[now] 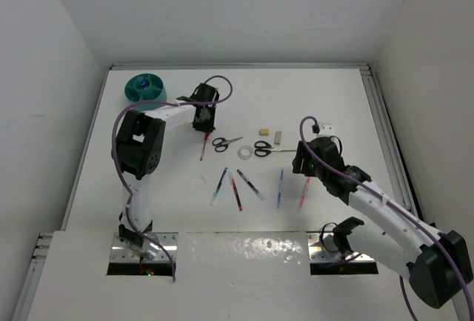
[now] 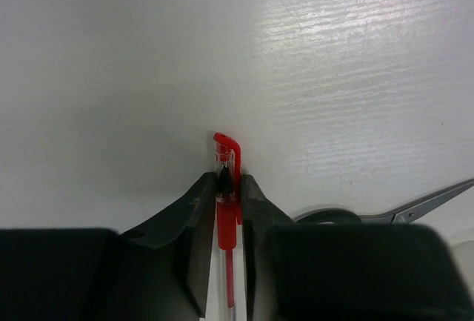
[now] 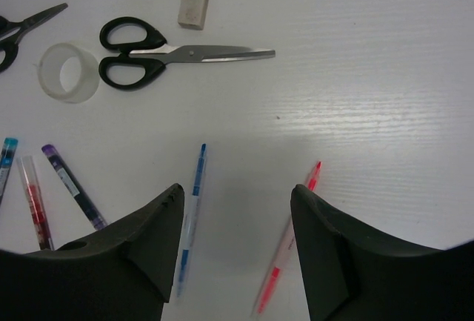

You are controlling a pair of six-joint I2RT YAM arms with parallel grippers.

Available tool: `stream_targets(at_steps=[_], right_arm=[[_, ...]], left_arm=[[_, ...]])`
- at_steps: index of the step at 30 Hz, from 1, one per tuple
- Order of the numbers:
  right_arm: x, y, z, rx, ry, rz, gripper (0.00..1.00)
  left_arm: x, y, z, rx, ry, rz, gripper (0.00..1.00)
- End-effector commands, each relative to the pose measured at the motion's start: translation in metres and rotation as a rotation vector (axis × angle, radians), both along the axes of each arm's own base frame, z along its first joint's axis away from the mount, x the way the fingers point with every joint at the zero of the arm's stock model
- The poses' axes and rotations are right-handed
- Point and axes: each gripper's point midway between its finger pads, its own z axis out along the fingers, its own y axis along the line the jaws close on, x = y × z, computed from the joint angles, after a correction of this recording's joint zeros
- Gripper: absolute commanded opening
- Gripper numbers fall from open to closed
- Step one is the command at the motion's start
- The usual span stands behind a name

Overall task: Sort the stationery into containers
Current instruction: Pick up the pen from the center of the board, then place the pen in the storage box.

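Stationery lies strewn across the middle of the white desk [image 1: 333, 106], and one piece is in my grip. My left pincer [image 2: 226, 180] is clamped on the red pen [image 2: 227, 210], fingers pressed to either side of its cap, with the pen flat on the surface. From above, that grip sits just at eleven o'clock of the desk's centre.

The teal organiser [image 1: 144, 87] stands off in the eleven o'clock corner, well apart from the pens, with something blue in one compartment.

My right pincer [image 3: 235, 191] hovers at four o'clock of centre, fingers spread apart, nothing between them. Under it, a blue pen [image 3: 194, 202] lies near the left finger and a second red pen [image 3: 292, 243] near the right one. Toward twelve o'clock in that wrist view are black-handled scissors [image 3: 148, 50], with the tape roll [image 3: 68, 73] just beside their handles.

The surface is white with fine grain lines catching the light. Plain white walls [image 1: 237, 10] close in at nine, twelve and three o'clock. A metal rail [image 1: 385, 136] runs along the three o'clock edge, and a glossy panel [image 1: 244, 262] lies between my bases at six.
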Motion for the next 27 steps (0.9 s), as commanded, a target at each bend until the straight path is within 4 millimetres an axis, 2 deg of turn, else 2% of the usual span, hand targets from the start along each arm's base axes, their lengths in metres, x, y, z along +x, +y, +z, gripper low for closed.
stream_targets(at_steps=[1, 2, 5, 7, 8, 9, 11, 12, 13, 14, 17, 18, 19, 20, 21, 22, 23, 24, 27], right_arm=[[0.012, -0.003, 0.025, -0.011, -0.083, -0.020, 0.59], [0.012, -0.004, 0.026, -0.011, -0.087, -0.023, 0.59], [0.012, -0.007, 0.029, -0.013, -0.105, -0.031, 0.59], [0.012, -0.008, 0.032, -0.016, -0.118, -0.034, 0.59], [0.012, -0.008, 0.033, -0.018, -0.121, -0.031, 0.59], [0.013, -0.008, 0.034, -0.015, -0.127, -0.028, 0.59], [0.013, -0.006, 0.036, -0.013, -0.136, -0.017, 0.59], [0.015, -0.003, 0.038, -0.001, -0.147, -0.007, 0.59], [0.015, -0.002, 0.038, 0.001, -0.154, -0.003, 0.59], [0.018, 0.000, 0.040, 0.008, -0.169, 0.004, 0.59], [0.024, 0.005, 0.043, 0.017, -0.196, 0.030, 0.59], [0.025, 0.007, 0.043, 0.016, -0.202, 0.036, 0.59], [0.027, 0.008, 0.044, 0.015, -0.207, 0.046, 0.59], [0.029, 0.010, 0.043, 0.014, -0.209, 0.051, 0.59], [0.030, 0.012, 0.044, 0.015, -0.211, 0.054, 0.59], [0.032, 0.012, 0.045, 0.013, -0.216, 0.057, 0.59], [0.033, 0.014, 0.045, 0.010, -0.214, 0.066, 0.59], [0.034, 0.016, 0.046, 0.011, -0.214, 0.071, 0.59], [0.037, 0.019, 0.049, -0.006, -0.210, 0.102, 0.59]], left_arm=[[-0.005, -0.003, 0.001, -0.037, 0.018, 0.022, 0.10], [-0.005, -0.002, 0.001, -0.035, 0.019, 0.024, 0.00], [0.006, 0.002, 0.017, -0.031, -0.020, 0.028, 0.00], [0.022, 0.002, 0.044, -0.044, -0.088, -0.002, 0.00], [0.031, 0.007, 0.070, -0.058, -0.149, -0.011, 0.00], [0.043, 0.012, 0.104, -0.071, -0.239, -0.048, 0.00], [0.052, 0.020, 0.143, -0.070, -0.349, -0.092, 0.00], [0.059, 0.033, 0.184, -0.052, -0.470, -0.141, 0.00], [0.062, 0.026, 0.190, -0.059, -0.495, -0.198, 0.00], [0.062, 0.038, 0.219, -0.080, -0.560, -0.233, 0.00], [0.064, 0.070, 0.288, -0.074, -0.771, -0.414, 0.00], [0.061, 0.079, 0.301, -0.077, -0.830, -0.457, 0.00], [0.053, 0.109, 0.309, -0.048, -0.882, -0.452, 0.00], [0.050, 0.108, 0.328, -0.052, -0.992, -0.539, 0.00], [0.049, 0.126, 0.334, 0.006, -1.054, -0.566, 0.00], [0.045, 0.131, 0.324, 0.008, -1.063, -0.578, 0.00], [0.045, 0.131, 0.327, -0.003, -1.096, -0.610, 0.00], [0.047, 0.139, 0.323, -0.017, -1.089, -0.600, 0.00], [0.062, 0.143, 0.304, -0.119, -1.044, -0.611, 0.00]])
